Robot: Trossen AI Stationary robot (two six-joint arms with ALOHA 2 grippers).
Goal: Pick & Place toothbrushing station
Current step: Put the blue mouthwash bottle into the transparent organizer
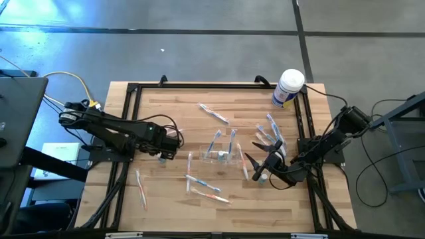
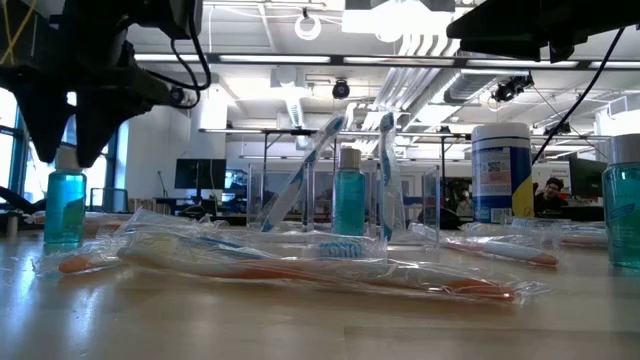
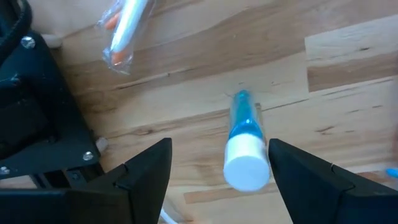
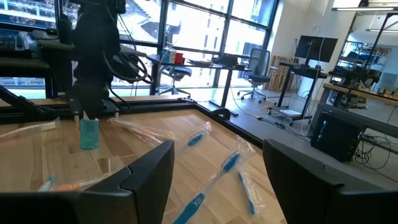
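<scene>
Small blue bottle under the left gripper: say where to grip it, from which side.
Take the small blue bottle by its white cap, from straight above: it stands upright, and the left gripper hangs over it, fingers open either side.

Two arms, black throughout, jointed in boxy segments. Left arm [image 1: 113, 133]: black cables looped along the links, yellow and white leads at the base end. Right arm [image 1: 325, 143]: black cable trailing off the base. Wedge-shaped matte fingers [image 3: 146, 171]; silver screws on the base plate.
</scene>
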